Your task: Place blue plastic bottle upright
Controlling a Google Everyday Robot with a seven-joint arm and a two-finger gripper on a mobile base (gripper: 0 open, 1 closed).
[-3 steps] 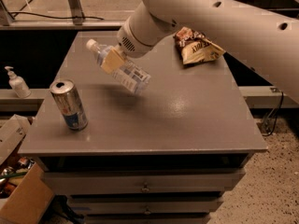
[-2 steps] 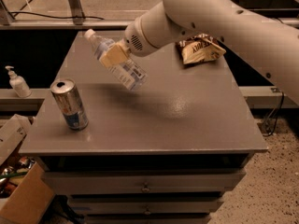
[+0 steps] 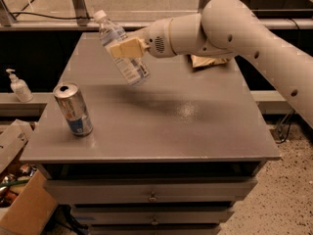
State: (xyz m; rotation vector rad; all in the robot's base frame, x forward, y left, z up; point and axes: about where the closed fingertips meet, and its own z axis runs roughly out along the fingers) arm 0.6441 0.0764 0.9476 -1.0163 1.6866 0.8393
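1. Above the left rear part of the grey worktop [image 3: 195, 126], the gripper [image 3: 122, 49] is clenched around the middle of the blue plastic bottle [image 3: 134, 70] and holds it clear of the surface.
2. A second ago the bottle lay much flatter in the grasp and hung lower. It has since been lifted and swung towards vertical. The white cap [image 3: 99, 14] now points up and towards the rear left corner, and the base points down towards the middle of the top.
3. For the task, that means the turning is well under way but not finished. The bottle is tilted, not upright, and its base is in the air, so it needs more rotation and then a lowering before release.
4. The bottle's label is white and pale blue; no words on it can be read.
5. A silver-and-blue drink can [image 3: 73, 109] stands upright near the front left corner, well apart from the bottle; its print is illegible.
6. A snack bag [image 3: 208, 61] lies near the rear right, largely hidden by the arm [image 3: 234, 28], with nothing readable on it.
7. A white pump dispenser bottle [image 3: 18, 86] stands off the worktop, beyond its left edge.
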